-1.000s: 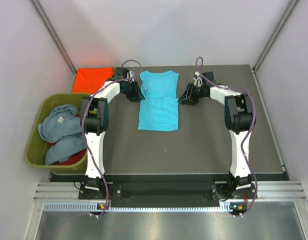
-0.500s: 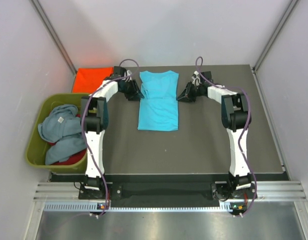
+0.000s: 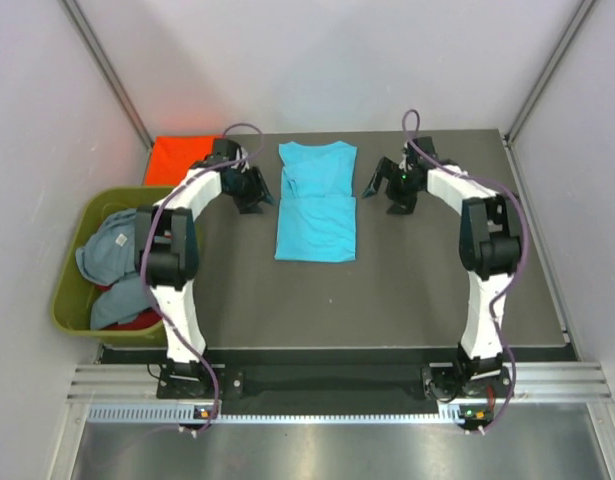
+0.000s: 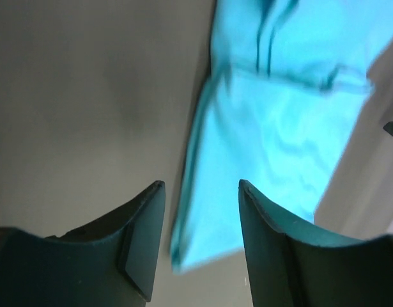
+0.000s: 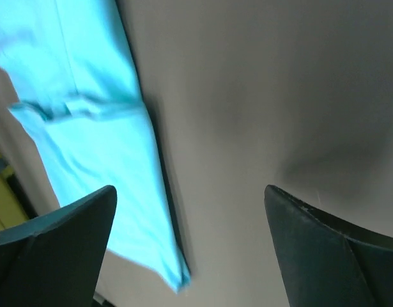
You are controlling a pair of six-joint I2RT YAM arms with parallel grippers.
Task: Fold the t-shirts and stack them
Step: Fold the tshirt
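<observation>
Tools both gape empty: my left tool (image 4: 200, 185) moderately, my right tool (image 5: 190, 188) wide, one at each side of the turquoise t-shirt (image 3: 317, 205), flat on the surface (image 3: 437, 280). I'd pinch its near corners evenly, all layers, then carry them together to its far edge.

table (image 3: 417, 280): dark grey, flat
turquoise shirt (image 3: 317, 215): lay part folded on the table, toward 12 o'clock
orange shirt (image 3: 182, 158): lay folded at the 10 o'clock corner
</observation>
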